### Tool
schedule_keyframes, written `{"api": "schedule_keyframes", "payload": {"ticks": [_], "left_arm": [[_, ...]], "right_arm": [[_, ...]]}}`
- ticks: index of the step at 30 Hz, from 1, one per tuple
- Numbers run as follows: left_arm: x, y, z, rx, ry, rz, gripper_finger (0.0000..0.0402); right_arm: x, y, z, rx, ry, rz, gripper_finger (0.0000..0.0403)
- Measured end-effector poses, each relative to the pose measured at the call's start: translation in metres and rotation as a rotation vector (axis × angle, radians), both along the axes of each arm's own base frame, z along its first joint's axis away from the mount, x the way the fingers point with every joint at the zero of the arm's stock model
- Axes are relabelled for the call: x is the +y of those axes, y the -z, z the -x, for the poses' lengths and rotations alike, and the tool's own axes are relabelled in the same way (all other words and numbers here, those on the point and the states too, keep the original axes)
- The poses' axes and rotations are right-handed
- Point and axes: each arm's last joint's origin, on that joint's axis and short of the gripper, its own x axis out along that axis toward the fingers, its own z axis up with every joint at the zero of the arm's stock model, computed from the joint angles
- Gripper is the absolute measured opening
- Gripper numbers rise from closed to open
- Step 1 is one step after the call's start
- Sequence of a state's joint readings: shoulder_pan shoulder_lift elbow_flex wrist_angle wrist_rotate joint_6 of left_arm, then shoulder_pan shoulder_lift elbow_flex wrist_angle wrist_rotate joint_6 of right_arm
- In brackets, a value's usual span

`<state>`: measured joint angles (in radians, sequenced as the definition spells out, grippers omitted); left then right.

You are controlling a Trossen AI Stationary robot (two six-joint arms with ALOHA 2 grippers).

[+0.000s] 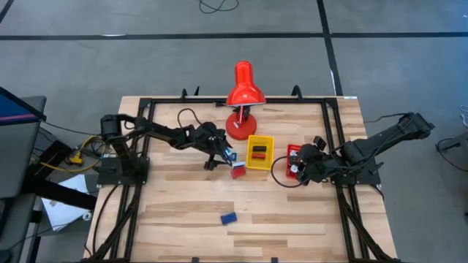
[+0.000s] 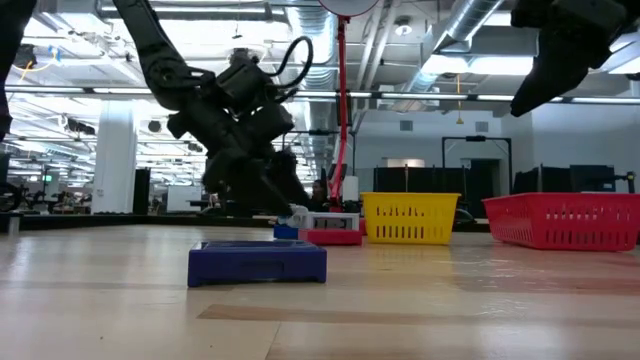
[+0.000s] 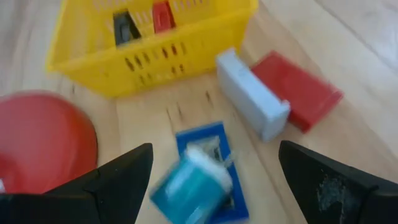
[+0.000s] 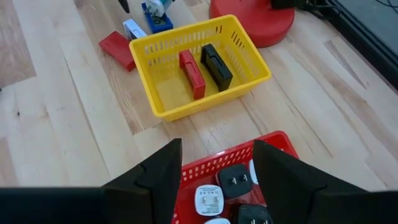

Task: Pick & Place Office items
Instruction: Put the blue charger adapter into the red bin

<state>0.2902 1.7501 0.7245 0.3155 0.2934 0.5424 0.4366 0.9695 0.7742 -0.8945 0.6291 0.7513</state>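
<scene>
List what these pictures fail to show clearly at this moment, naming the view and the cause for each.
- Teal and white piece between the open left jaws: motion blur in the left wrist view hides what it is and what it touches.
- Red basket: the right wrist view's bottom edge and the open jaws cut off its contents beyond a few plugs.
- Yellow basket: in the low view its wall hides the contents.
- Loose blue block: too small for detail in the high view.

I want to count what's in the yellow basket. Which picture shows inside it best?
The right wrist view: it looks down into the yellow basket, showing one red block and one black block. The high view shows them tiny, the left wrist view only partly, the low view just the wall.
</scene>
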Motion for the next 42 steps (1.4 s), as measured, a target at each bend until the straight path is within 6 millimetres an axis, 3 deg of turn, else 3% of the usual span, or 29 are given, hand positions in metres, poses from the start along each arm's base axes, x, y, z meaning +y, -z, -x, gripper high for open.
{"api": "schedule_keyframes", "payload": {"ticks": [10, 29, 42], "left_arm": [[0.01, 0.005, 0.007, 0.063, -0.041, 0.024, 0.0335], [0.002, 0.014, 0.004, 0.087, -0.042, 0.064, 0.0192], [0.001, 0.007, 0.0, 0.031, -0.106, 0.134, 0.0161]], "right_arm": [[0.0, 0.0, 0.0, 0.002, -0.003, 0.002, 0.0188], [0.0, 0.0, 0.0, 0.002, -0.002, 0.002, 0.0188], [0.0, 0.0, 0.0, 0.002, -0.001, 0.0, 0.0188]]}}
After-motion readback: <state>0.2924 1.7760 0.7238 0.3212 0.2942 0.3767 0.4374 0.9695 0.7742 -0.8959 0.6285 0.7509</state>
